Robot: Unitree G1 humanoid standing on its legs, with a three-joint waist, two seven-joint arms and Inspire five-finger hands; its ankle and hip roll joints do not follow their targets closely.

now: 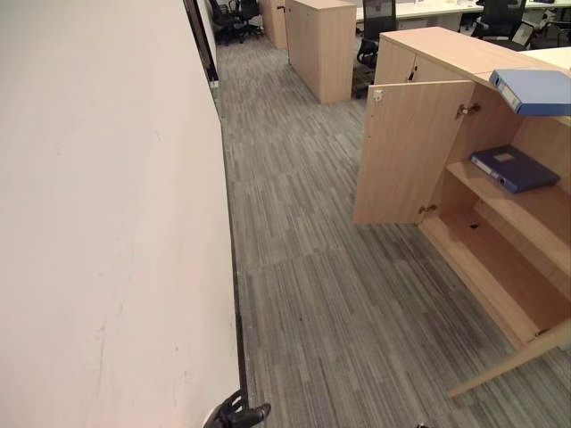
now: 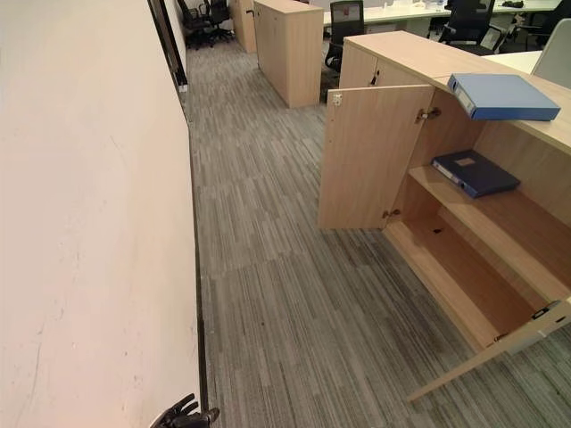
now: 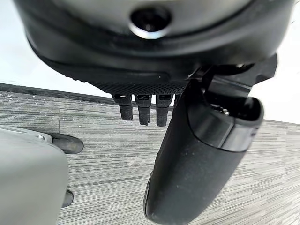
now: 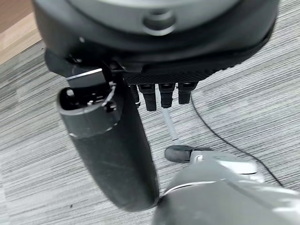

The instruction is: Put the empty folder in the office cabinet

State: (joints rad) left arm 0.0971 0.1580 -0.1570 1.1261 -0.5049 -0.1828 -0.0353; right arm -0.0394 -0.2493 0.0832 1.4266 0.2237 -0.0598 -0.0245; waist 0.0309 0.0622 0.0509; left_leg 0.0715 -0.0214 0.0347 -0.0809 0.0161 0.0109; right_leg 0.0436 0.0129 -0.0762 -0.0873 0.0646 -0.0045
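Left eye view: beside the white wall [image 1: 107,214] the left hand [image 1: 239,415] is seen low, fingers hanging relaxed and empty above the grey carpet [image 1: 303,294]. Further right the cabinet door [image 1: 409,152] stands open; a dark blue folder [image 1: 514,168] lies on the middle shelf [image 1: 526,209], a lighter blue folder [image 1: 535,91] on the cabinet top [image 1: 437,45]. The right hand [image 4: 117,140] likewise hangs relaxed, nothing held. Which folder is the empty one cannot be told; if the upper, everything remains.

The office cabinet [image 2: 464,232] is pale wood-look board, matt and smooth, with small metal hinges [image 2: 426,114]. The carpet [image 2: 285,267] is rough, striped grey weave — the wall [image 1: 98,214] plain matt (faintly scuffed).
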